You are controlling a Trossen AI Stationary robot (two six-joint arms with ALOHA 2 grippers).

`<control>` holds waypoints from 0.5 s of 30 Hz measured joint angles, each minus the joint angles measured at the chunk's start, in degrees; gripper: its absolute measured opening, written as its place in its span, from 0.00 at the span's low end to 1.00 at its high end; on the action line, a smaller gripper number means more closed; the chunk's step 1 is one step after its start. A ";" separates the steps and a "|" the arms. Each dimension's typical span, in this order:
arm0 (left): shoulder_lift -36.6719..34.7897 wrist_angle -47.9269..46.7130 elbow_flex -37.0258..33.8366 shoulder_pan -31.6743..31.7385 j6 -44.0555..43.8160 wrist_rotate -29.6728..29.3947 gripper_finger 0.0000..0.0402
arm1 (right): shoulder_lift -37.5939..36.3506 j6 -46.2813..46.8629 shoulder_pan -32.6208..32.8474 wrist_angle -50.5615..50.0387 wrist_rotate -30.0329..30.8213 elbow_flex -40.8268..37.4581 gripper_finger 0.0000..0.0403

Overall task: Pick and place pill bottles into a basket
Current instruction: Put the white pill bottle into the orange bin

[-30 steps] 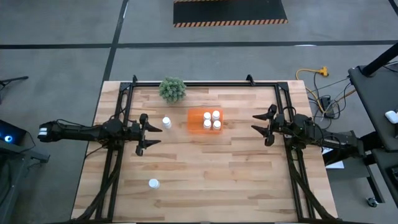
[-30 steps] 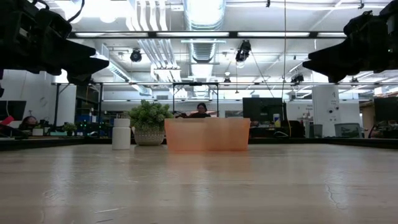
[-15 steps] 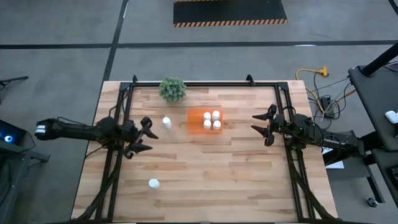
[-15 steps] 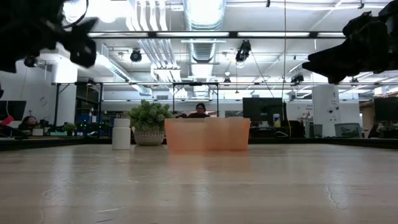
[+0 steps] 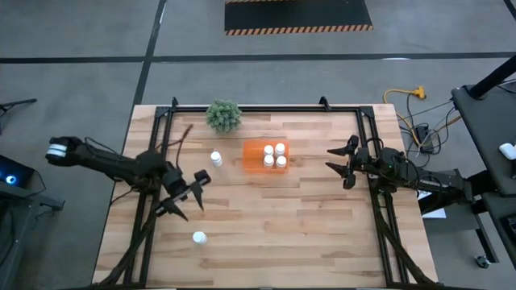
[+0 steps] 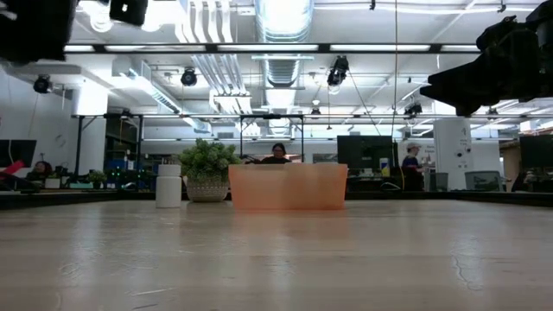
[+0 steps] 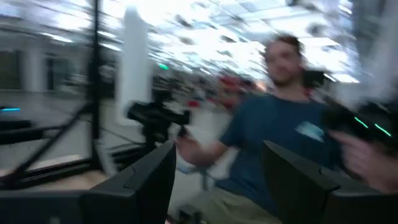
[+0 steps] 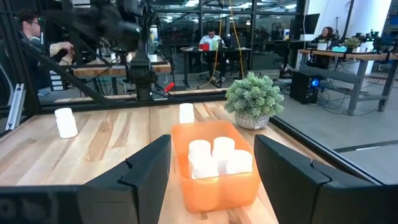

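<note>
No readable labels or writing on any bottle or on the basket.

Nearest the front edge of the tabletop point(image 5: 266, 242): one lone bottle point(image 5: 198, 238) on the left side, standing upright, cap up. It shows in the high view and, far off, in the right wrist view point(image 8: 65, 122); the low view doesn't catch it.

Left claw point(image 5: 190, 193) hangs above the tabletop between that front bottle and the one further back, fingers spread, holding nothing. Left wrist view is blurred and aimed into the room: a person in a blue shirt, no tabletop items.

Right claw point(image 5: 339, 163) sits over the right side of the tabletop, well apart from the basket, fingers spread, empty, pointing toward the basket.

Mid tabletop: orange basket point(image 5: 265, 156), long axis running left-right in the high view. Four bottles point(image 5: 275, 155) stand upright inside, packed toward its right end, touching or nearly so. Right wrist view shows the caps clustered in the basket point(image 8: 217, 168); in the low view the basket point(image 6: 288, 187) wall hides them.

Second loose bottle point(image 5: 215, 158) stands upright just left of the basket, apart from it. Low view shows it point(image 6: 168, 186) vertical beside the plant.

Far side: green plant point(image 5: 223, 115) near the back edge, behind that bottle.

Only six bottles are visible in total.
</note>
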 joint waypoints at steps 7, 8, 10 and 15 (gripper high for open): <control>9.22 -21.16 15.09 -3.20 13.28 2.47 0.54 | 0.01 0.00 0.00 0.00 -0.02 0.00 0.54; 10.36 -26.60 17.38 -3.42 15.18 1.14 0.54 | 0.02 0.00 0.00 0.00 -0.02 0.00 0.54; 12.39 -38.18 22.22 -4.01 18.65 -3.95 0.54 | 0.02 0.00 0.00 0.00 -0.02 0.00 0.54; 18.96 -61.27 32.97 -7.66 23.91 -17.01 0.54 | 0.03 0.00 0.00 0.00 -0.04 0.00 0.54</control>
